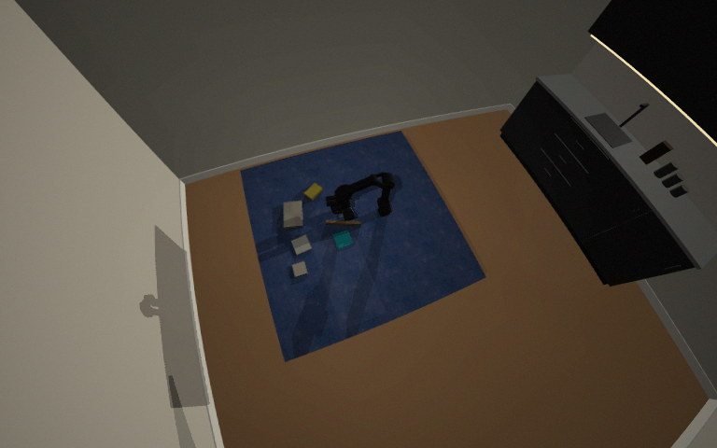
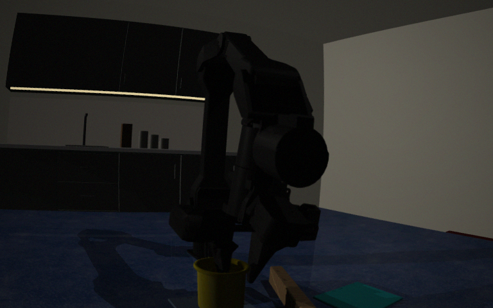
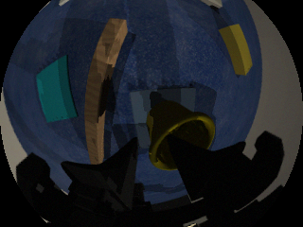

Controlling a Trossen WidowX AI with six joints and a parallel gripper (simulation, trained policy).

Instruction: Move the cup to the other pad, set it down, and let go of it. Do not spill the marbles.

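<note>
The yellow cup (image 2: 221, 292) (image 3: 163, 113) stands upright on a grey-blue pad (image 2: 177, 301) (image 3: 138, 101). The teal pad (image 1: 343, 239) (image 2: 357, 294) (image 3: 53, 92) lies on the other side of a wooden bar, with nothing on it. My gripper (image 2: 237, 276) (image 3: 152, 139) is partly open and low over the cup. One fingertip is over or just inside the cup's mouth, the other is outside the rim on the wooden bar's side. The fingers are not closed on the cup wall. No marbles can be made out in the dark cup. The arm hides the cup in the top view.
The wooden bar (image 1: 343, 222) (image 2: 287, 287) (image 3: 95, 113) lies between the two pads, close to the outer finger. A yellow block (image 1: 313, 190) (image 3: 237, 49) and three pale boxes, one of them large (image 1: 292, 214), stand on the blue mat (image 1: 412, 253) farther from the arm's base.
</note>
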